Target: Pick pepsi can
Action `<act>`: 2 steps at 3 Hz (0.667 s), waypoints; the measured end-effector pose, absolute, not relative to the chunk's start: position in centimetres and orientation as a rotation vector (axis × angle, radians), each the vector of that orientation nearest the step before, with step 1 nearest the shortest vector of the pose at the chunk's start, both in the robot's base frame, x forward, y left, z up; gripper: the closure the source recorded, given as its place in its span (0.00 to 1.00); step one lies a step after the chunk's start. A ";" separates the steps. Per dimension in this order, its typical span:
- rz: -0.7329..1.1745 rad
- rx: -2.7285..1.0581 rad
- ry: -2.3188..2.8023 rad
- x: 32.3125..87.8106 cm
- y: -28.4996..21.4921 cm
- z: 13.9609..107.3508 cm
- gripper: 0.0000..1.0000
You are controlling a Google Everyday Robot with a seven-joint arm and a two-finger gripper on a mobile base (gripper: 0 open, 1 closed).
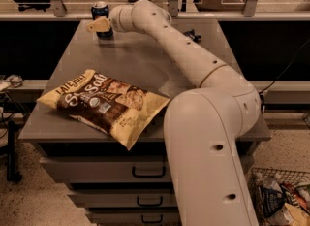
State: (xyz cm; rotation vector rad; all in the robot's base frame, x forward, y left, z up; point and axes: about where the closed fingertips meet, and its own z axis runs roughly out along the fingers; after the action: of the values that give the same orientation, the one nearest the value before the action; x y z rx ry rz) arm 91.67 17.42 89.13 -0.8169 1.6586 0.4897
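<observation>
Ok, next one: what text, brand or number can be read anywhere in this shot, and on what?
"LATE JULY": upper left corner of the chip bag.
"Sea Salt": large white lettering on that bag, creased, so only a probable reading.
The bag's smaller print: too blurred to read.
The pepsi can, with the gripper against its front: no lettering legible.

Gripper [99,26] at pepsi can [100,10], table [145,60] rear-L
</observation>
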 end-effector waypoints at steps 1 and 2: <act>0.519 -0.812 1.641 91.3 17.5 89.5 0.39; 0.527 -0.805 1.612 90.5 16.6 90.4 0.62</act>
State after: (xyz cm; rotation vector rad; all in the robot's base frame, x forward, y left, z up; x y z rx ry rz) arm 90.54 16.61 90.41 -0.8053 1.6124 0.5270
